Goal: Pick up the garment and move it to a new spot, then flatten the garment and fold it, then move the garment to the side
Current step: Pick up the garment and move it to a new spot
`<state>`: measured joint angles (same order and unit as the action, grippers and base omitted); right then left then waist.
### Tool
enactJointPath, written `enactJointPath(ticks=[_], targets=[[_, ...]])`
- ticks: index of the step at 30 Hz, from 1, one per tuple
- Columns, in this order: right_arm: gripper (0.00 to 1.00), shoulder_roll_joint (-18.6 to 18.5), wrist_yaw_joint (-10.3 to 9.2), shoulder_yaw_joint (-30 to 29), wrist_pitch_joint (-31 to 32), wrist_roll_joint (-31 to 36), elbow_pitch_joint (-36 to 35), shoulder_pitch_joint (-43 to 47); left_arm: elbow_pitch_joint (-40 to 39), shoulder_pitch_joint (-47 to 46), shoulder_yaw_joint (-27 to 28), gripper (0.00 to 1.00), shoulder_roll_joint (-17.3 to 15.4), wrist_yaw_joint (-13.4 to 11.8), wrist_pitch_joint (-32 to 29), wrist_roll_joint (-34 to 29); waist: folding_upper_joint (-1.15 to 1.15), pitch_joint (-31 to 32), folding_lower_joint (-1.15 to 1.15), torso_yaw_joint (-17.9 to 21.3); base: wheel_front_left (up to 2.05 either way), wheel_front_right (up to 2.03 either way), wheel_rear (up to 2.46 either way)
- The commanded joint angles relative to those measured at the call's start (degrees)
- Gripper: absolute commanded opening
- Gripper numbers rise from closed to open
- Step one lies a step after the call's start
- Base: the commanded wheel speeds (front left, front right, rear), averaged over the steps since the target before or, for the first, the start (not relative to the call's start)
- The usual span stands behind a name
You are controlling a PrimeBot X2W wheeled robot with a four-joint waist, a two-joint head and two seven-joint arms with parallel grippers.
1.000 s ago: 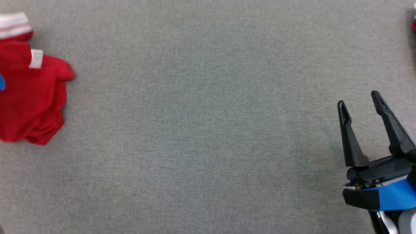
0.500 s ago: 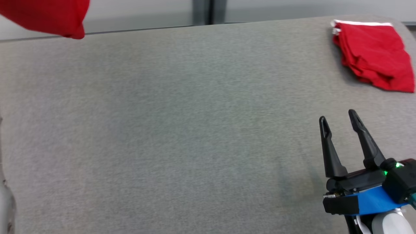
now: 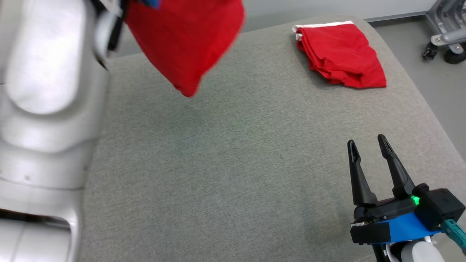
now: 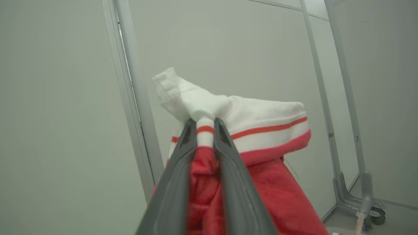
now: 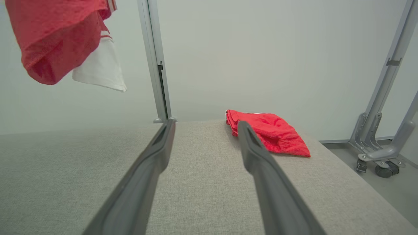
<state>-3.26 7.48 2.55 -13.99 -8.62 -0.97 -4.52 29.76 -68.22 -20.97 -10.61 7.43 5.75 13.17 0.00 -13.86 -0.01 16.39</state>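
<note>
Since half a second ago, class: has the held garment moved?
Yes. The garment in the left gripper has swung right, closer to the folded pile on the table, though the camera also turned.

Garment (image 3: 189, 43) above table (image 3: 218, 163), left side

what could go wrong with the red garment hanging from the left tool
The left tool pinches the hanging red mesh garment by its white striped band; it might slip out. Hanging bunched, it may land crumpled on the grey fabric tabletop, making flattening harder. Set too far right, it could overlap the folded red garment.
</note>
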Motion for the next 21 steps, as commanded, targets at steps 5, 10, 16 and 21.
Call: enactJointPath(ticks=[5, 10, 16, 21], targets=[[1.0, 0.34, 0.02, 0.0, -0.83, -0.36, 1.19, -0.33, 1.52, 7.22, -3.96, 0.0, 2.28, 0.03, 1.11, 1.72, 0.0, 0.48, 0.01, 1.33, 0.0, 0.0, 0.0], [1.0, 0.38, 0.03, -0.14, -1.01, -0.47, 2.15, 0.35, 3.62, 17.52, -5.46, 0.0, 4.28, -0.84, 2.9, 3.92, 0.0, 0.79, 0.01, 0.7, 0.0, 0.0, 0.0], [1.0, 0.34, 0.03, -0.1, -1.18, -0.93, 3.3, 1.09, 7.22, 29.75, -8.02, 0.0, 5.4, -1.72, 5.52, 5.11, 0.0, 1.73, 0.01, -0.82, 0.0, 0.0, 0.0], [1.0, 0.35, 0.02, -0.21, -1.22, -0.53, 4.36, 1.49, 9.2, 37.34, -10.25, 0.0, 6.3, -2.34, 6.7, 5.99, 0.0, 2.93, 0.01, -2.39, 0.0, 0.0, 0.0]])
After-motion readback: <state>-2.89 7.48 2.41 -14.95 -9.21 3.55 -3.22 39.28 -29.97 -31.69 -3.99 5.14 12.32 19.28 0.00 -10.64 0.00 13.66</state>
